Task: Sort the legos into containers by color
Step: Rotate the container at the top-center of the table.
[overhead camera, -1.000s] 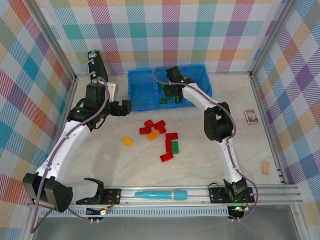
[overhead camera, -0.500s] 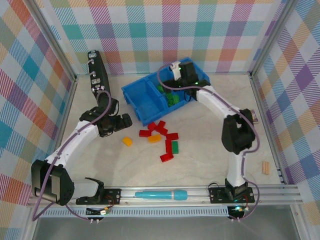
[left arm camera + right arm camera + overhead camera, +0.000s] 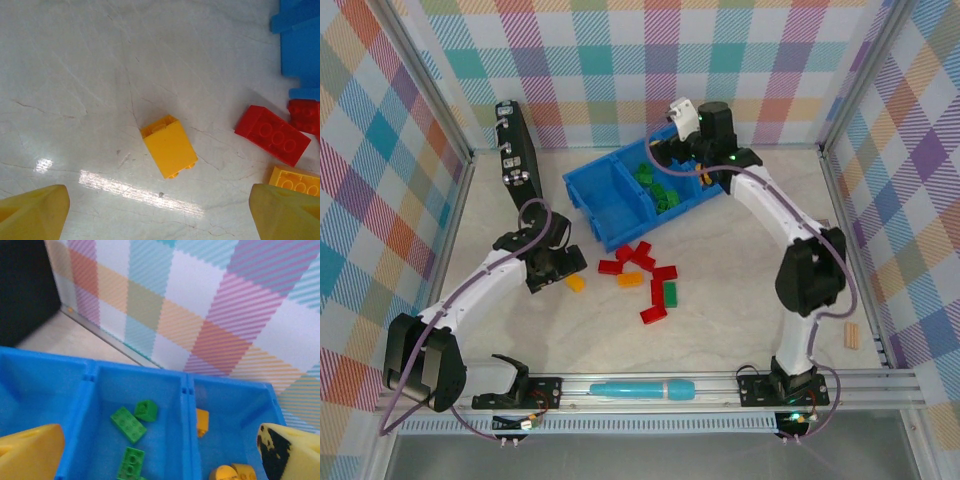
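A yellow lego [image 3: 169, 146] [image 3: 576, 283] lies alone on the table. My left gripper [image 3: 160, 220] [image 3: 560, 270] hangs open just above and beside it, holding nothing. Red legos [image 3: 642, 255] [image 3: 272, 135], an orange one [image 3: 630, 279] [image 3: 295, 181] and a green one [image 3: 670, 293] lie scattered mid-table. The blue tray of containers [image 3: 592, 198] [image 3: 140, 372] sits skewed at the back. Green legos [image 3: 128, 424] [image 3: 655, 190] fill its middle compartment and yellow ones [image 3: 201, 421] its right one. My right gripper [image 3: 160, 455] [image 3: 678, 160] hovers open over the tray, empty.
A black case [image 3: 512, 140] leans on the back-left wall. A teal pen [image 3: 640, 389] rests on the front rail. A small box [image 3: 822, 232] and a wooden block [image 3: 851, 335] lie at the right. The tray's corner [image 3: 300, 45] is close to the red bricks.
The tray has swung askew, its left end nearer. My right gripper opened and rose back above the tray. My left arm came down toward the yellow brick.
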Action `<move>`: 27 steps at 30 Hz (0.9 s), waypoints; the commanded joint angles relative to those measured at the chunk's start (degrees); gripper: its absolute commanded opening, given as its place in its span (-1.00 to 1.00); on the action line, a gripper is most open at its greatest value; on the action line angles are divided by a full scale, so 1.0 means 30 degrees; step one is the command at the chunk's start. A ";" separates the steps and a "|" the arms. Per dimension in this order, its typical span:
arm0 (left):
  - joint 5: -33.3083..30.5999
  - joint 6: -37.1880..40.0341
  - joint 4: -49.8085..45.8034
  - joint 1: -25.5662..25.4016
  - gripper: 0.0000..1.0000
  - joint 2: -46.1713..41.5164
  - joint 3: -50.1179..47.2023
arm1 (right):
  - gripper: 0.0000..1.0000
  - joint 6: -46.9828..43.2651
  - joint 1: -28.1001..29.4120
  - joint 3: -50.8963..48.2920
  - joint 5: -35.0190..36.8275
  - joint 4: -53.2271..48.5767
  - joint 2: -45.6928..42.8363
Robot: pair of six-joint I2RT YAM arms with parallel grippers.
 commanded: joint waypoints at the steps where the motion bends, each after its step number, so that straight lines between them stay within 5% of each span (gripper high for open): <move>1: -0.0045 -0.0823 -0.0355 -0.0298 0.84 -0.0410 -0.0712 | 0.98 -0.0958 -0.0964 0.2479 0.0197 -0.2204 0.2972; 15: 0.0183 -0.1097 -0.0540 -0.0401 0.87 -0.1888 -0.1857 | 1.00 0.0611 -0.1571 1.1298 0.0731 -0.8110 1.0522; 22: 0.0460 -0.0733 -0.0063 -0.0401 0.89 -0.1541 -0.2003 | 0.16 0.2323 -0.1595 1.0922 0.0470 -0.9230 1.0732; 27: 0.0721 -0.0379 0.0542 -0.0393 0.91 -0.1274 -0.2246 | 0.01 0.3474 -0.1541 1.0580 0.0583 -1.0081 1.0711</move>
